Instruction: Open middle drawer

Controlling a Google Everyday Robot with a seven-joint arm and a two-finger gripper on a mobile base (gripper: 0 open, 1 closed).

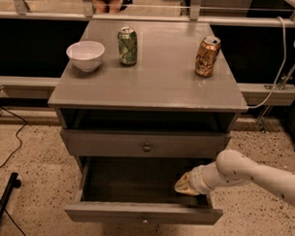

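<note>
Reaching leftward, gripper (pixel 183 186) hangs inside lowest drawer (pixel 110 212).

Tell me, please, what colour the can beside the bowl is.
Green can, camera view; end effector inside lowest drawer.

I had a single camera, set high in front of the grey cabinet (pixel 158 79). It looked down and forward at the cabinet's top and drawer fronts from close by. The gripper (pixel 185 185) sat at the view's lower right, inside the pulled-out bottom drawer (pixel 144 213).
</note>
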